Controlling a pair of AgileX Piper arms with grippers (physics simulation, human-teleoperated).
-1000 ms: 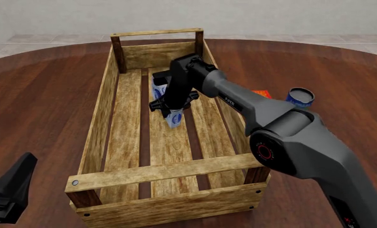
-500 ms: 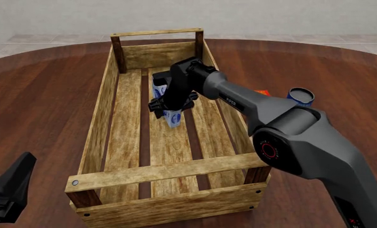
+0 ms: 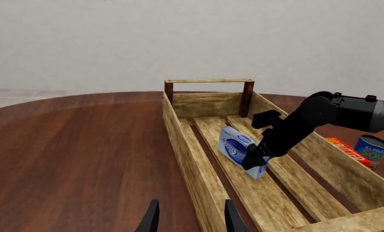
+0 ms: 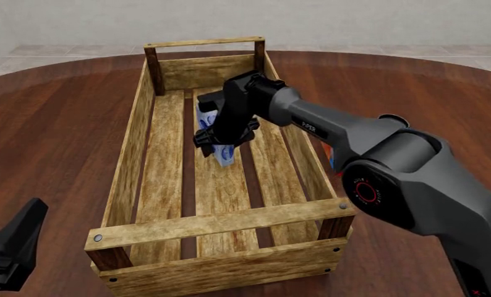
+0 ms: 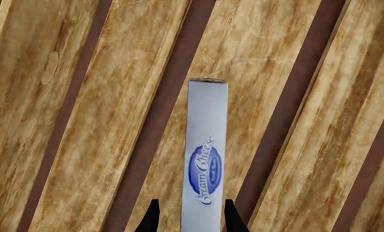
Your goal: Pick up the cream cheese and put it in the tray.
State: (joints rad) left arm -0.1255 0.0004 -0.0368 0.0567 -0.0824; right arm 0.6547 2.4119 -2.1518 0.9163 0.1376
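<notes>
Left gripper: your black left gripper [image 4: 6,250] sits low at the near left corner of the dark wooden table [image 4: 55,136], outside the crate. Its fingers [image 3: 152,218] stand apart with nothing between them.

Tray: the long light-wood slatted tray [image 4: 134,164] with dark corner posts lies lengthwise away from you. A handle bar crosses each end.

Right gripper: your black right gripper [image 4: 222,141] reaches down into the tray's far half. Its fingertips [image 5: 152,215] flank the carton's narrow edge on both sides. You cannot tell from these views whether they press on it or stand just clear.

Cream cheese: the slim white rectangular cream cheese carton [image 5: 203,159] stands on its edge on the tray's floor slats, between your right fingertips, with blue ovals on its faces.

Writing: the blue oval on the narrow face reads "Cream Cheese" in white script, with a smaller line below too fine to read.

Beyond the tray: a red-orange box [image 3: 348,150] and a blue can [image 3: 371,149] lie outside the tray's right wall. The can's label begins "ALPH" over "SOU". The box's white lettering is too small to read.
</notes>
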